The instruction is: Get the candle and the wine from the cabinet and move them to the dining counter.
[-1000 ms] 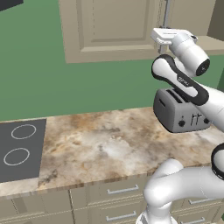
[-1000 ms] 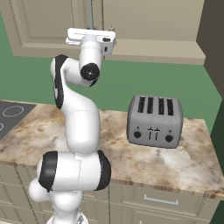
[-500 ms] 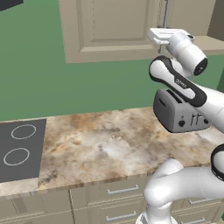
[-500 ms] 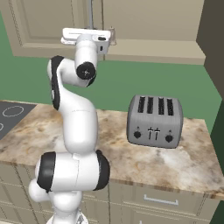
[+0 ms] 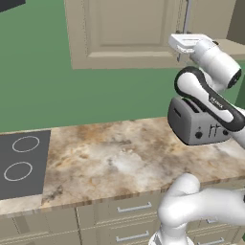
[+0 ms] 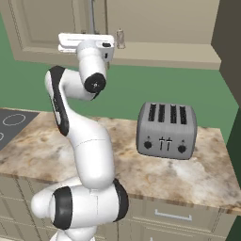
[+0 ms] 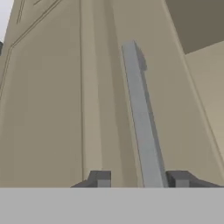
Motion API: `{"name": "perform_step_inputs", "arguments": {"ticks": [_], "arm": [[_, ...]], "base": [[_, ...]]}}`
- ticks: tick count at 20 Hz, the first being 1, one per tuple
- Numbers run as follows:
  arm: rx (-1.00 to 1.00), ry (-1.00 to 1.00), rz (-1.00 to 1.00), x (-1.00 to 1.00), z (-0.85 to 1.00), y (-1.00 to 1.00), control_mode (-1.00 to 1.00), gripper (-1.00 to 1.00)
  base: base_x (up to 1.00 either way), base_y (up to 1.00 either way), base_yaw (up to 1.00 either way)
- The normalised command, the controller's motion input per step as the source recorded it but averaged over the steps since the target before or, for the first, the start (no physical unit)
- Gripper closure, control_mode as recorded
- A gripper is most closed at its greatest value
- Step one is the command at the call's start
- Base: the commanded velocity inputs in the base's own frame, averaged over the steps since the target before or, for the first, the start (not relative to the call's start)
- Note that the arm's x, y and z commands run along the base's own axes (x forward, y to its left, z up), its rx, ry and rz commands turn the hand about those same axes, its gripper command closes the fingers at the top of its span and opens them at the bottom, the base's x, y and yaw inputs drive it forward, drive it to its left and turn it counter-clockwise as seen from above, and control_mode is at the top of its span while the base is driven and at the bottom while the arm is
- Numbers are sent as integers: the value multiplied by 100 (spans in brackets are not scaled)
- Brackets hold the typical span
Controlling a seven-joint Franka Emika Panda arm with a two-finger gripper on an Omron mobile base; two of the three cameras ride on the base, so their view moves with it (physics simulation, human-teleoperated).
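**A:** Where's your cabinet [image 5: 127, 33] right now? It's that big beige recessed-panel one, dead ahead of the tool [image 7: 139, 179], door looks slightly ajar. The marbled table [image 5: 110, 162] with the toaster [image 6: 165, 130] sits well below the tool.

**B:** And the handle [image 7: 141, 118]?

**A:** Thin grey bar, running up between the tool's fingers [image 7: 101, 178]. Your tool looks open around it, fingertips apart on each side, not pinching it as far as I can tell.

**B:** Risk?

**A:** My guess: pull with the jaws loose like that and the bar slips out, door stays put. You can see one of the candle and wine on the shelf, just right of the tool, presumably they're both inside.
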Motion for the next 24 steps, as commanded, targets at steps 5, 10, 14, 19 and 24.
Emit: {"name": "perform_step_inputs", "arguments": {"ticks": [5, 10, 14, 19, 24], "arm": [[0, 0, 16, -72, 9, 29, -100, 100], [-1, 0, 12, -78, 4, 42, -100, 100], [-4, 0, 7, -82, 4, 54, -100, 100], [-5, 0, 3, -91, 4, 54, -100, 100], [-6, 0, 2, -91, 1, 56, -100, 100]], "base": [[0, 0, 0], [0, 0, 0], [0, 0, 0], [0, 0, 0], [0, 0, 0]]}}
